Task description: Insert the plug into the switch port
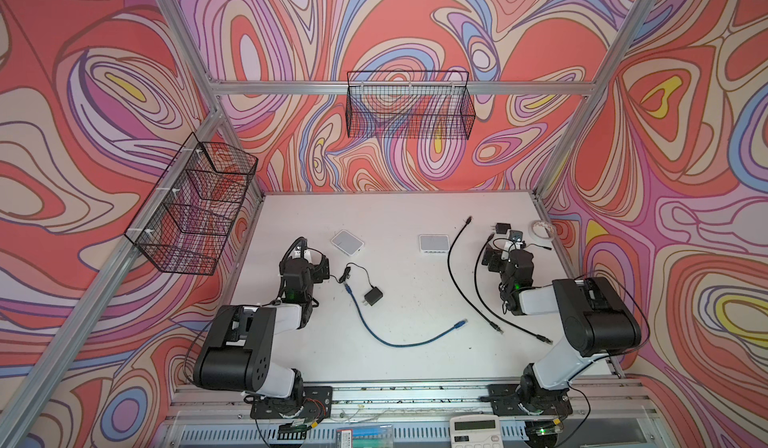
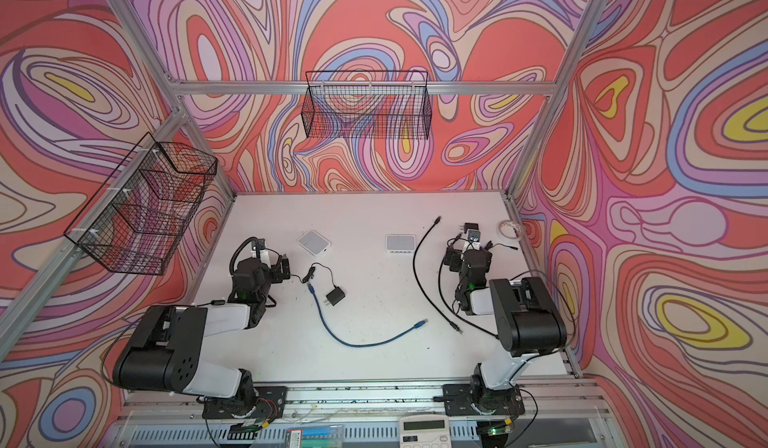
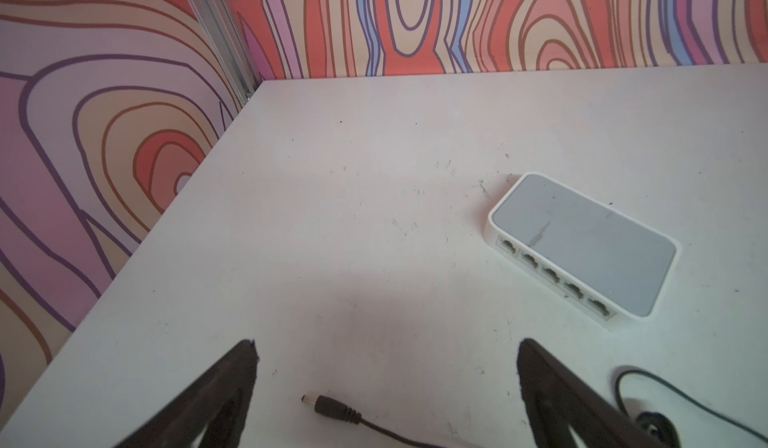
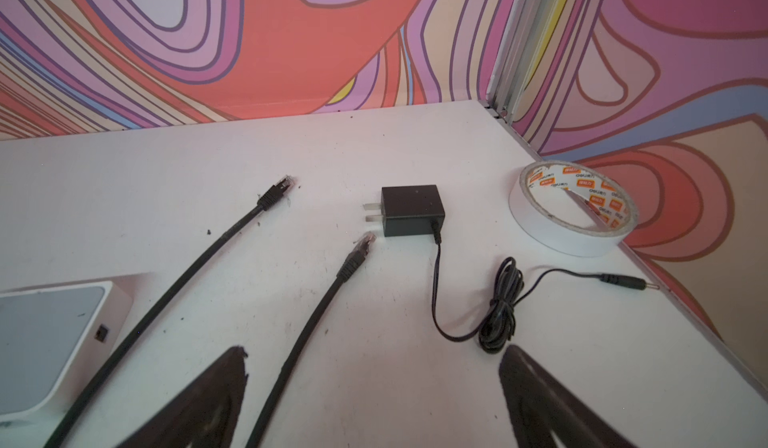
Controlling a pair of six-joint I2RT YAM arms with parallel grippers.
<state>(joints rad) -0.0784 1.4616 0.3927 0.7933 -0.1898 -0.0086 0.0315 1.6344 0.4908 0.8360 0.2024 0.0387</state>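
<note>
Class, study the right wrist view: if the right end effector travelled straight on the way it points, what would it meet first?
Likely the nearer black Ethernet plug ahead of the right end effector, with the black power adapter just beyond; depth is unclear.

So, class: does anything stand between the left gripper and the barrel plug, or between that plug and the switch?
Nothing visible does: the barrel plug lies framed by the open jaws of the left gripper, only bare table between it and the switch.

Bare table (image 3: 374,226) between barrel plug (image 3: 331,407), switch (image 3: 582,244).
</note>
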